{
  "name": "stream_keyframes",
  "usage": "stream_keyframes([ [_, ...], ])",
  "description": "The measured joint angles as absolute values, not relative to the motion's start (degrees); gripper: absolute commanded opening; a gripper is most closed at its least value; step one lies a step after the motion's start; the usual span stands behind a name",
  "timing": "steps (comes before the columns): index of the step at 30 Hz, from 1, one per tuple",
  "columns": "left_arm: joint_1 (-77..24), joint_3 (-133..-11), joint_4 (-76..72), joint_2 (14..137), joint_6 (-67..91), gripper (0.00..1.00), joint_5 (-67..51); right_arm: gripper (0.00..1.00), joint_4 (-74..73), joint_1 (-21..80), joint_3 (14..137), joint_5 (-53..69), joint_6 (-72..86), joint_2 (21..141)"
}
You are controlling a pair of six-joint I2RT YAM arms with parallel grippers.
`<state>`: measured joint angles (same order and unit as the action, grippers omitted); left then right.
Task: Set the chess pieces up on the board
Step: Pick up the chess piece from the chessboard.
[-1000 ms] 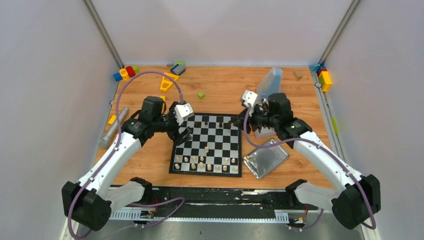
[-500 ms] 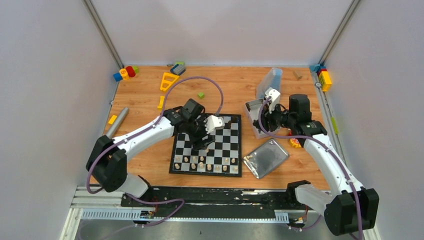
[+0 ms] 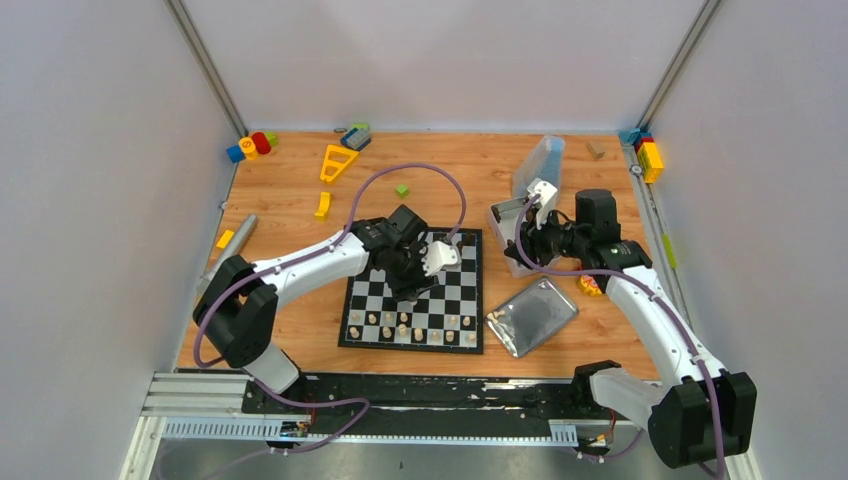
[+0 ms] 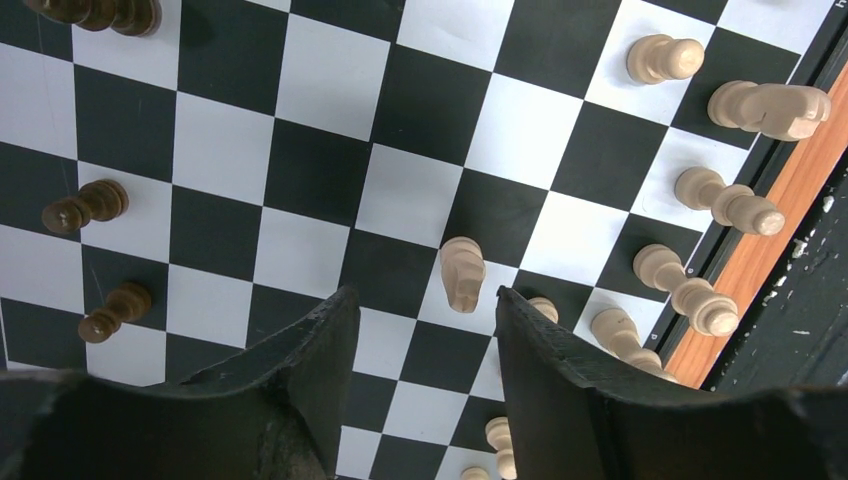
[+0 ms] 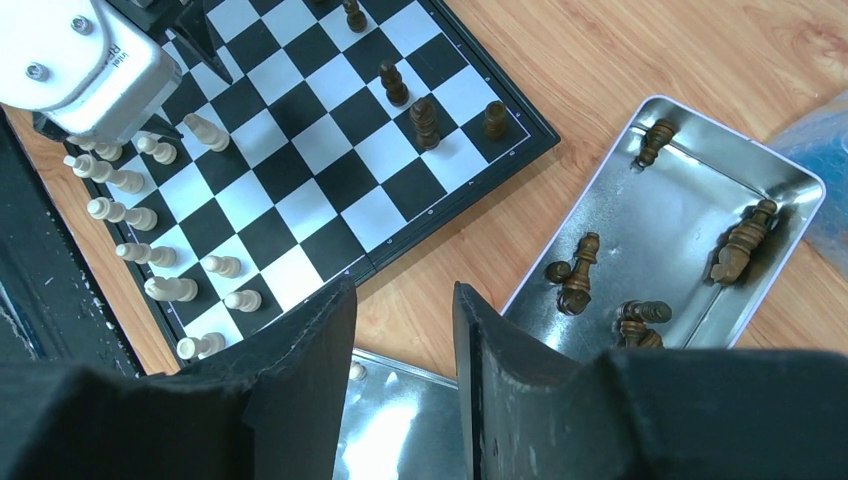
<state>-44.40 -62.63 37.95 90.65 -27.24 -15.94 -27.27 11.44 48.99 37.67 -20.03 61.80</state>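
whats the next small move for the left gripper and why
Probably ease the left gripper forward and down until the lone cream chess piece sits between its fingers, then close. The jaws are apart and empty. That piece stands just beyond the gap on the black and white checked board, out of line with the cream row by the edge.

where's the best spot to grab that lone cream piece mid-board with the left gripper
Grip the lone cream piece around its slim upper body, coming straight down from above: it looks upright with bare squares either side, so the left gripper can straddle it.
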Motion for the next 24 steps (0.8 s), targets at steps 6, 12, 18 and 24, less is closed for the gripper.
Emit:
stream_keyframes([
  [6, -45.2, -63.3, 38.1, 92.1, -27.4, 0.48, -15.9, 0.4, -27.3, 11.4, 49.0, 37.9, -20.2, 61.8],
  [12, -45.6, -63.3, 38.9, 92.7, -27.4, 0.29, -16.0, 0.39, -27.4, 11.4, 48.7, 38.0, -20.6, 61.8],
  [18, -45.7, -63.3, 39.5, 92.7, -27.6, 0.08, -15.9, 0.38, -27.4, 11.4, 48.7, 38.0, -20.7, 61.8],
  [24, -45.7, -63.3, 40.9, 88.5, -27.9, 0.05, -14.5, 0.38, -27.4, 11.4, 48.7, 38.0, -20.9, 61.8],
])
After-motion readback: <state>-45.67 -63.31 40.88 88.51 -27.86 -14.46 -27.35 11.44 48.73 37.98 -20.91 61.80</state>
